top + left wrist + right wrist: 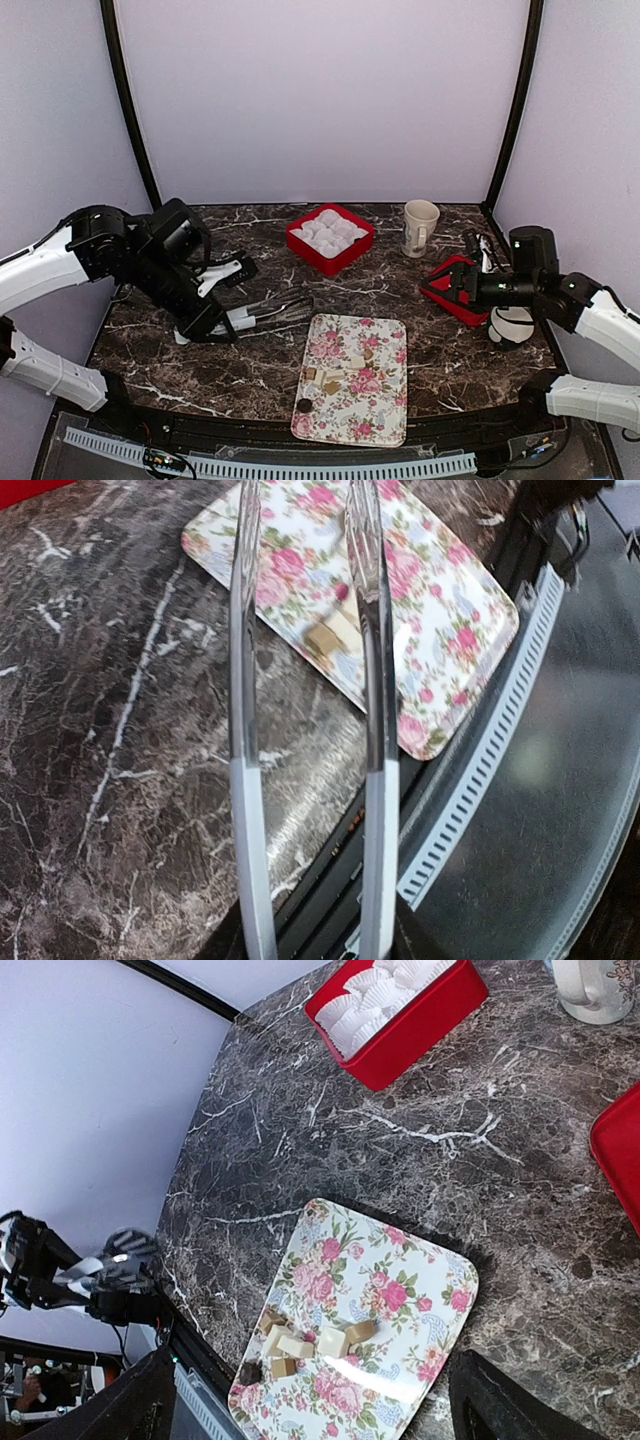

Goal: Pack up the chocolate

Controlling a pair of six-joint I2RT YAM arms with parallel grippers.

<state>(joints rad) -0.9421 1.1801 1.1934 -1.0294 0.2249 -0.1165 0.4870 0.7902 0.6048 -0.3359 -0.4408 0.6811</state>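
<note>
The chocolate, several tan, cream and dark pieces (pixel 333 1342), lies clustered at the near-left part of a floral tray (pixel 380 400). One dark round piece (pixel 303 405) sits at the tray's near-left corner. My left gripper (pixel 215 322) holds metal tongs (pixel 275 312) just left of the tray. In the left wrist view the tong arms (pixel 245 730) stand apart, with a tan piece (pixel 325 640) in line between them. My right gripper (pixel 315 1360) is open and empty, high over the table to the right of the tray.
A red box (pixel 300 245) of white paper cups (pixel 330 232) stands at the back centre. A cream mug (pixel 420 228) stands to its right. A red lid (pixel 445 292) lies below my right gripper, and a white round object (pixel 512 326) lies near the right edge.
</note>
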